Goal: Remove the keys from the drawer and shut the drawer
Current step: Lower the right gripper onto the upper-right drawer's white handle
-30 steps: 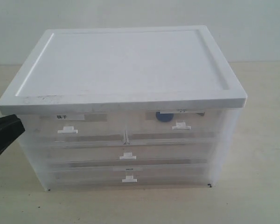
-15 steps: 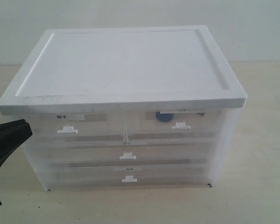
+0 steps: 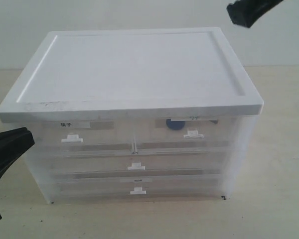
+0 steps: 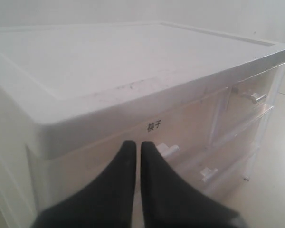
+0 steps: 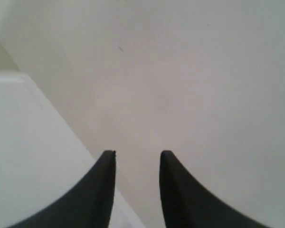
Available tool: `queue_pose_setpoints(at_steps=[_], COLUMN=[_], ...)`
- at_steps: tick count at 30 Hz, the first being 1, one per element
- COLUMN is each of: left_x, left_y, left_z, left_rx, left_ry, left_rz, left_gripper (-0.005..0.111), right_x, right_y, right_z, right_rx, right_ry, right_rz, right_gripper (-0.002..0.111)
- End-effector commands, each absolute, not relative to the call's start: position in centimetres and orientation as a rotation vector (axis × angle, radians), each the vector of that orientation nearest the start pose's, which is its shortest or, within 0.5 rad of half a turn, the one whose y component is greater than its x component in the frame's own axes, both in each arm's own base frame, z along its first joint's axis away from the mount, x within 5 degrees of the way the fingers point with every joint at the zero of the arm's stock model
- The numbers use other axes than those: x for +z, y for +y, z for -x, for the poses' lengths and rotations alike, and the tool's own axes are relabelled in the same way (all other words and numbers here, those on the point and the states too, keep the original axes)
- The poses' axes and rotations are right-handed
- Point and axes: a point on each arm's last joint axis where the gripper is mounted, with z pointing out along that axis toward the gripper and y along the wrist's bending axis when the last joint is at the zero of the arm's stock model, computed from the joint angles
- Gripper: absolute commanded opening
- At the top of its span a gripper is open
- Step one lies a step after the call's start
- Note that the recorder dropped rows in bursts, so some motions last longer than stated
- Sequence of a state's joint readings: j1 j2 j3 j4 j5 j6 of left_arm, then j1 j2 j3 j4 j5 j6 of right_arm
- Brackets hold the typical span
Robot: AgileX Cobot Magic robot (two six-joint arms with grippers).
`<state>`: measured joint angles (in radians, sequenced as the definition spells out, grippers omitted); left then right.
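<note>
The drawer, the upper right half-width one with a faint label and a white tab handle, sits pushed in flush in the translucent cabinet. Of the keys, only the blue fob shows through its front; the metal parts are hidden. My left gripper is shut and holds nothing, low at the cabinet's left front corner. In the left wrist view it points at the drawer labelled in bold characters, with the task drawer further along. My right gripper hangs open above the cabinet's back right corner.
The cabinet has a white raised-rim top and two full-width drawers below the half-width pair. It stands on a beige table before a pale wall. The cabinet top's edge shows beside the right fingers.
The right gripper has come into the exterior view at the top right. The left gripper sank slightly towards the cabinet a second ago and has since held still.
</note>
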<state>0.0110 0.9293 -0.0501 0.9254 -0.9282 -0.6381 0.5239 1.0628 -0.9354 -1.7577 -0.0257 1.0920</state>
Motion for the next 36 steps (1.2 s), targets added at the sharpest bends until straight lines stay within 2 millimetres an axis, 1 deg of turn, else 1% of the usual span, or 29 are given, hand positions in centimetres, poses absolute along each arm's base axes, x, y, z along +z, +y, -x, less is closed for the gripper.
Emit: queue_pose_setpoints(at_steps=[1, 3, 5, 9, 10, 12, 16, 18, 20, 22, 24, 26, 31, 34, 36], left_x=[20.1, 20.1, 20.2, 20.1, 20.1, 20.1, 20.0, 20.0, 20.0, 20.0, 20.0, 20.0, 19.9, 19.9, 19.9], left_y=[-5.7, -5.7, -5.7, -5.7, -5.7, -5.7, -5.6, -5.6, -5.6, -5.6, -5.6, -5.6, -5.5, -5.5, -5.5], left_z=[-12.3, -12.3, -12.3, -12.3, -12.3, -12.4, -12.4, -12.4, -12.4, -12.4, -12.4, -12.4, -12.5, -12.5, -12.5], left_rx=[-0.559, -0.563, -0.564, -0.563, -0.561, -0.556, -0.553, -0.553, -0.552, -0.552, -0.552, -0.552, -0.535, -0.535, -0.537], left_ry=[1.592, 1.587, 1.586, 1.587, 1.590, 1.597, 1.600, 1.600, 1.603, 1.603, 1.603, 1.603, 1.624, 1.624, 1.625], left_rz=[-0.528, -0.529, -0.529, -0.529, -0.528, -0.527, -0.526, -0.526, -0.526, -0.526, -0.526, -0.526, -0.511, -0.508, -0.507], left_gripper=[0.005, 0.005, 0.005, 0.005, 0.005, 0.005, 0.005, 0.005, 0.005, 0.005, 0.005, 0.005, 0.005, 0.005, 0.005], right_x=[38.7, 38.7, 38.4, 36.8, 36.5, 36.0, 35.4, 34.3, 32.6, 30.9, 29.2, 28.2, 26.4, 25.3, 25.0], right_y=[11.6, 11.8, 12.7, 15.3, 15.7, 16.3, 17.3, 18.1, 18.8, 19.1, 19.4, 19.8, 21.4, 21.8, 21.9], right_z=[-20.0, -19.4, -18.4, -15.8, -15.2, -13.9, -11.6, -10.3, -9.6, -9.5, -9.8, -10.2, -10.6, -10.7, -10.8], right_rx=[-0.583, -0.667, -0.685, -0.586, -0.569, -0.549, -0.514, -0.448, -0.402, -0.419, -0.506, -0.594, -0.629, -0.643, -0.642], right_ry=[1.369, 1.408, 1.420, 1.444, 1.455, 1.485, 1.479, 1.443, 1.391, 1.356, 1.298, 1.232, 1.220, 1.248, 1.288], right_rz=[0.869, 0.855, 0.911, 1.161, 1.204, 1.257, 1.359, 1.489, 1.606, 1.673, 1.717, 1.723, 1.732, 1.764, 1.743], right_gripper=[0.029, 0.029, 0.029, 0.029, 0.029, 0.029, 0.029, 0.029, 0.029, 0.028, 0.029, 0.029, 0.028, 0.028, 0.028])
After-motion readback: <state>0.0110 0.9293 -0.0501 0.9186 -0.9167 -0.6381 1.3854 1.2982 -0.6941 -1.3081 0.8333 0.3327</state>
